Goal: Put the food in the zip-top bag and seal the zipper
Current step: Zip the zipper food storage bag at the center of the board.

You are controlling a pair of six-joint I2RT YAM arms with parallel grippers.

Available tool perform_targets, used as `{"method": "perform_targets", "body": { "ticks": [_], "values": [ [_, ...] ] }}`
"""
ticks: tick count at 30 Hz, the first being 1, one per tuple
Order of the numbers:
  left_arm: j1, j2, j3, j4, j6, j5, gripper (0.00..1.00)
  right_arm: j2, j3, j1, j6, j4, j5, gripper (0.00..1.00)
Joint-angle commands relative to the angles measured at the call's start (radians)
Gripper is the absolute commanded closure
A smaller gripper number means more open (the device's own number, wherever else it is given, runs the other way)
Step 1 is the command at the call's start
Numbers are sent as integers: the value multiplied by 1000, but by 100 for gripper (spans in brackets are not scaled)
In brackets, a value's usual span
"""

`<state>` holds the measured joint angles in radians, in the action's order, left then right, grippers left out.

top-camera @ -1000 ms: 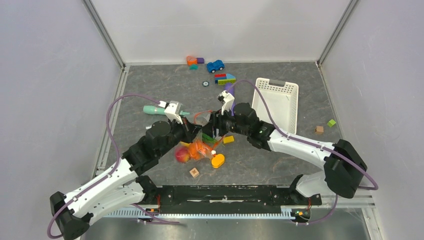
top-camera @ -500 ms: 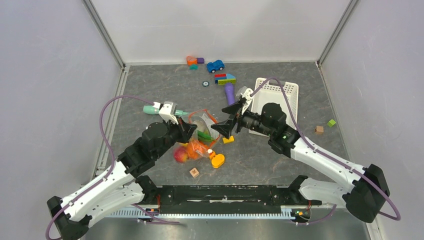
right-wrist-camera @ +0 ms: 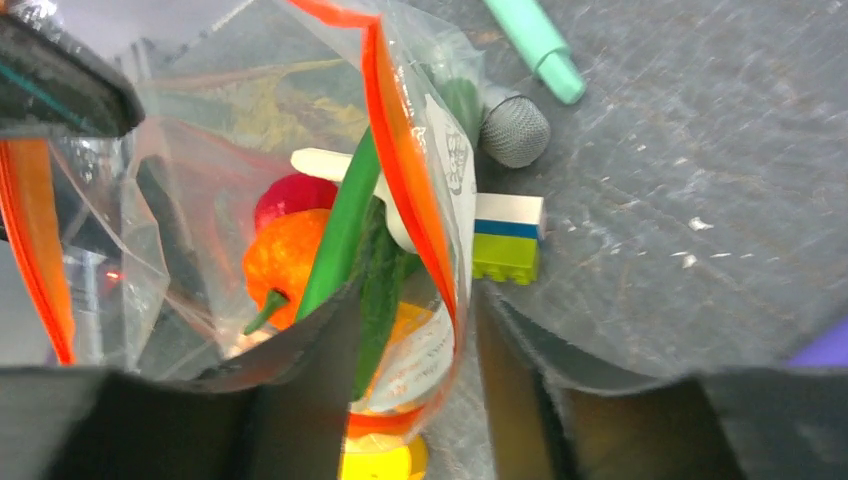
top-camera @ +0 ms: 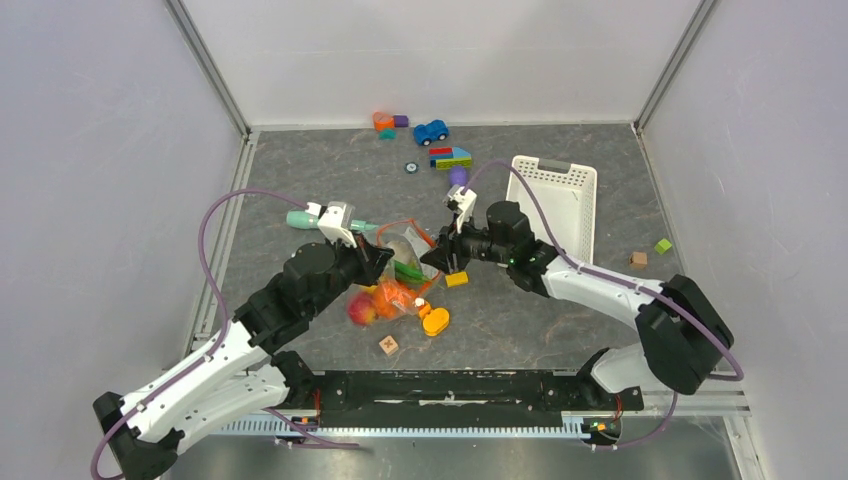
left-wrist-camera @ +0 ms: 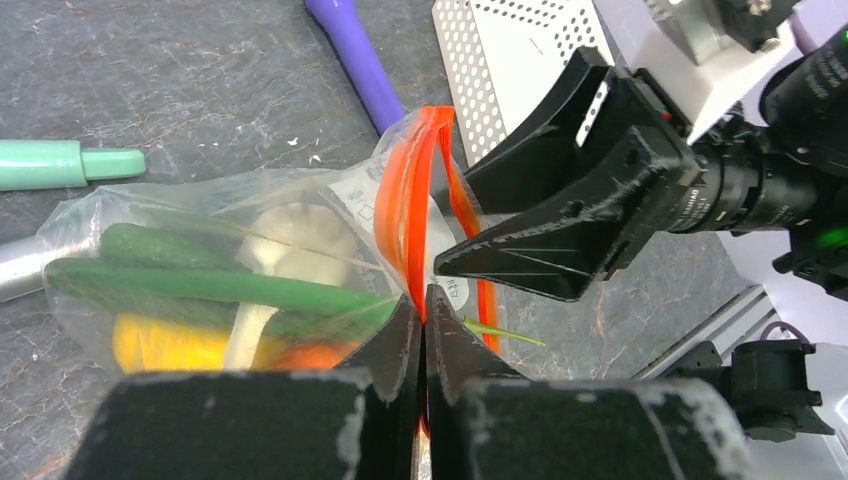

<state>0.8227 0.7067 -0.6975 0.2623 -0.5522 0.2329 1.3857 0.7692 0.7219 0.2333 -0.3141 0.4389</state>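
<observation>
On the desk (top-camera: 300, 180), the zip-top bag (left-wrist-camera: 200, 250) lies between the two arms with its mouth gaping and the food (right-wrist-camera: 290, 250) inside. The left end effector (left-wrist-camera: 422, 310) is pressed together, pinching the zipper (left-wrist-camera: 405, 200). The right end effector (right-wrist-camera: 415, 310) is spread and straddles the opposite lip. The strip's long axis runs straight away from those open jaws.

Mid-table, clear floppy plastic zip-top bag (top-camera: 405, 245). Holds long green toy cucumbers (left-wrist-camera: 210, 285), orange toy pumpkin (right-wrist-camera: 285, 255). Lies left of white slotted plastic basket (top-camera: 553, 200), before purple tool handle (left-wrist-camera: 355, 55).
</observation>
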Motion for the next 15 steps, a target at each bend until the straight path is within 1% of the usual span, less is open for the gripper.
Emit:
{"method": "perform_targets", "body": {
  "ticks": [1, 2, 3, 6, 8, 11, 15],
  "values": [
    [4, -5, -54, -14, 29, -10, 96, 32, 77, 0, 25, -64, 49, 70],
    [4, -6, -54, -14, 30, -10, 96, 30, 78, 1, 31, -70, 54, 79],
    [4, -5, -55, -14, 31, -9, 96, 24, 78, 0, 33, -74, 69, 84],
    [4, 4, -53, -28, 28, -10, 95, -8, 87, 1, 38, -57, 104, 91],
    [4, 16, -52, -50, 31, -16, 95, -40, 92, 1, 51, -20, 75, 96],
    [4, 43, -66, -83, 39, -27, 94, -97, 104, 0, 48, 81, -22, 98],
    [4, 93, -88, -161, 62, -94, 92, -166, 115, 0, 67, 202, -157, 98]
  ]
}}
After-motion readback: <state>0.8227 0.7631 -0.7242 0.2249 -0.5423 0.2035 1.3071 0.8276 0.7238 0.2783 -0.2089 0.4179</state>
